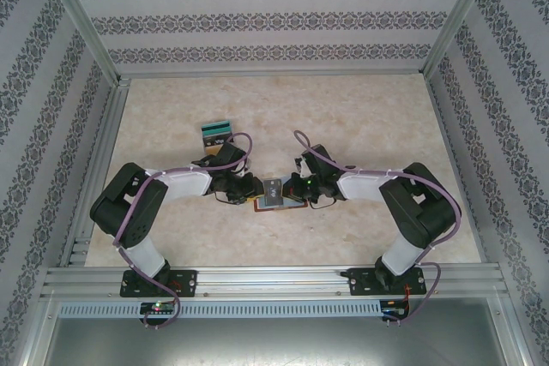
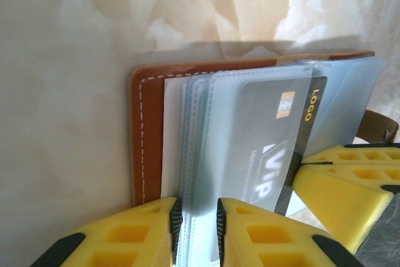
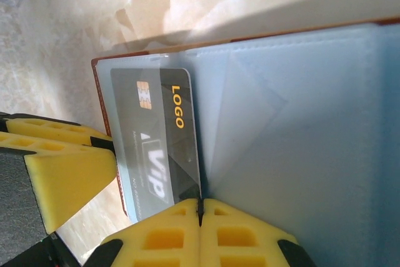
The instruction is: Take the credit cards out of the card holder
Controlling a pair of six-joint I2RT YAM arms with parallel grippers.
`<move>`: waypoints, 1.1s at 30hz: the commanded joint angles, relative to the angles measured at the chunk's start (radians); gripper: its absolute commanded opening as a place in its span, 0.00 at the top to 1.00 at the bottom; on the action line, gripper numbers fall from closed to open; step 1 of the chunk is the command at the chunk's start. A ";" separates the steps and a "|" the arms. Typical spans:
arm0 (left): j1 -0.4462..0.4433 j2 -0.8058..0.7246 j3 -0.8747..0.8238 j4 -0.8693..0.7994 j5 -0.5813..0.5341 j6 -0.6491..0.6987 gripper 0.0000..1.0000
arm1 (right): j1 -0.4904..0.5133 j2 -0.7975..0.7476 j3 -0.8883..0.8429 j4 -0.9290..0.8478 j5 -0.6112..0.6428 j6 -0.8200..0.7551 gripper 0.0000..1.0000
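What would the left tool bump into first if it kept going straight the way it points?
The clear sleeves of the card holder. The left tool has some between its fingers, so it would likely just slide further along them, beside the black card. Depth is unclear.

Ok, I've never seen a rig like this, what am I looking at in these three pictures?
Two robot arms are bolted at the near edge of the table; each ends in a two-fingered claw. The overhead picture looks down on both; the other two come from cameras on the wrists, so the yellow blocks are fingers. An open brown card holder lies between the arms, and a few loose cards sit farther back. The right claw is shut, apparently pinching the black VIP card that sticks out of its sleeve. The left claw straddles the clear sleeves; whether it grips them is unclear.
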 commanded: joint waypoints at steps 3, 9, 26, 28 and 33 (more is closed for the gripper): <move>-0.009 0.028 0.009 -0.090 -0.042 0.020 0.74 | -0.011 -0.022 -0.016 -0.015 -0.001 -0.008 1.00; -0.009 0.030 0.021 -0.098 -0.032 0.031 0.75 | -0.009 0.002 0.002 0.003 -0.022 -0.013 0.78; -0.009 0.033 0.024 -0.114 -0.030 0.040 0.77 | -0.031 0.008 -0.016 0.024 -0.029 -0.016 1.00; -0.009 0.032 0.025 -0.115 -0.031 0.042 0.77 | -0.052 -0.011 -0.033 0.014 -0.032 -0.024 1.00; -0.009 0.032 0.026 -0.118 -0.032 0.048 0.77 | -0.112 -0.076 -0.080 -0.008 -0.052 -0.057 1.00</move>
